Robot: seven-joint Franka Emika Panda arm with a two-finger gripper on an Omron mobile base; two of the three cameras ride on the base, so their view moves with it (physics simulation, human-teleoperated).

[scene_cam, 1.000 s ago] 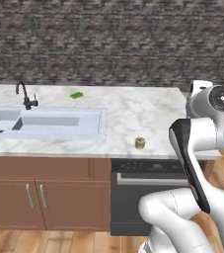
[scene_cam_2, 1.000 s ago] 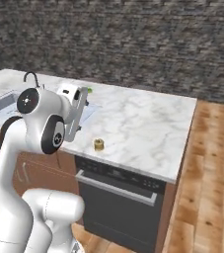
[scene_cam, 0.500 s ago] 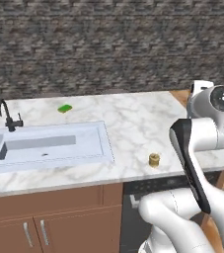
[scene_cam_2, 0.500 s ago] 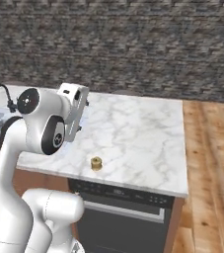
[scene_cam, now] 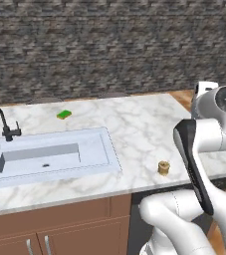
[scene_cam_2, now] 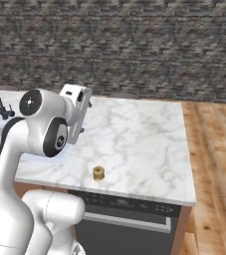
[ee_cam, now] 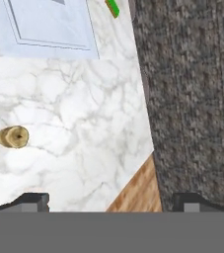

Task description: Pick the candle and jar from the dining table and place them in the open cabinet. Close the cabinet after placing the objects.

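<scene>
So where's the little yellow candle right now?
The candle sits alone on the marble table near its front edge, to the right of the sink; the right base view shows it above the oven.

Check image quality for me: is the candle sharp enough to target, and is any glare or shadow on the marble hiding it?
Left base view: candle small but distinct, soft shadow beside it, no glare on the dining table. Right base view: candle clear against pale marble, lighting even. Hand view: candle slightly soft-edged, seen on its side because the camera is rolled; gripper tips dark at the bottom.
</scene>
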